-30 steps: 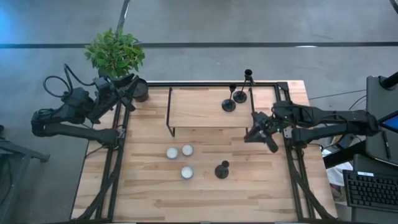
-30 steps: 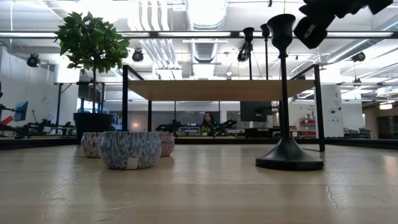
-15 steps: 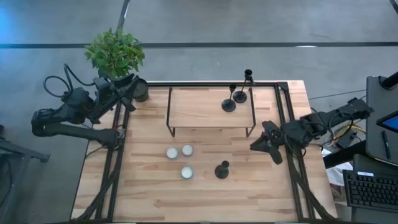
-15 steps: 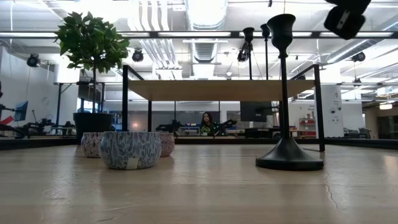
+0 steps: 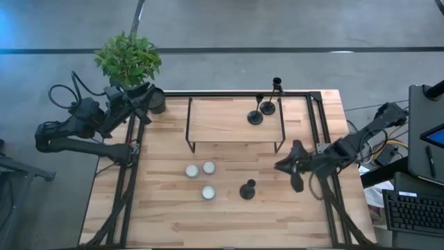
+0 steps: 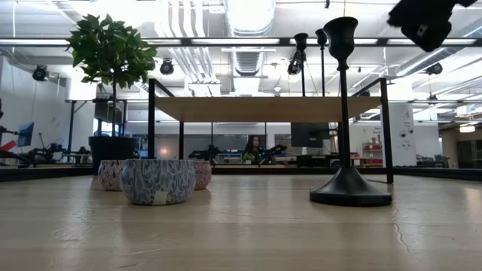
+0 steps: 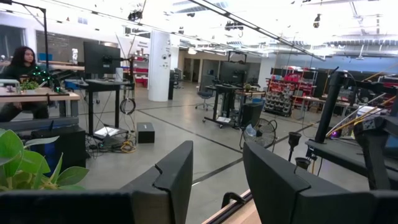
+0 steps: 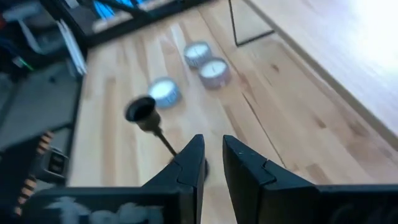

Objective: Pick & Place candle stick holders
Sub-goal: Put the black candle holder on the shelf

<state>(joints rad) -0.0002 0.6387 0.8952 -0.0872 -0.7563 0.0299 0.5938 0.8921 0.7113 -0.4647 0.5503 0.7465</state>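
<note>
One black candle stick holder (image 5: 248, 189) stands upright on its disc base on the table, near the front; it also shows in the low view (image 6: 345, 113) and the right wrist view (image 8: 148, 118). Two more holders (image 5: 255, 114) (image 5: 269, 104) stand on the wooden shelf (image 5: 222, 121). My right gripper (image 5: 290, 171) hovers above the table to the right of the lone holder, empty, fingers a little apart (image 8: 213, 163), pointing toward it. My left gripper (image 5: 143, 97) waits at the far left corner, open (image 7: 217, 174) and empty.
Three white tealights (image 5: 191, 170) (image 5: 209, 167) (image 5: 208, 192) sit left of the lone holder. A plant in a dark pot (image 5: 157, 103) stands at the far left corner. The shelf's thin black legs (image 5: 280, 142) stand just beyond my right gripper.
My right gripper has drawn back from the shelf's right leg toward the table's near edge and turned to point at the lone holder on the table. The holders and tealights have stayed where they were.
</note>
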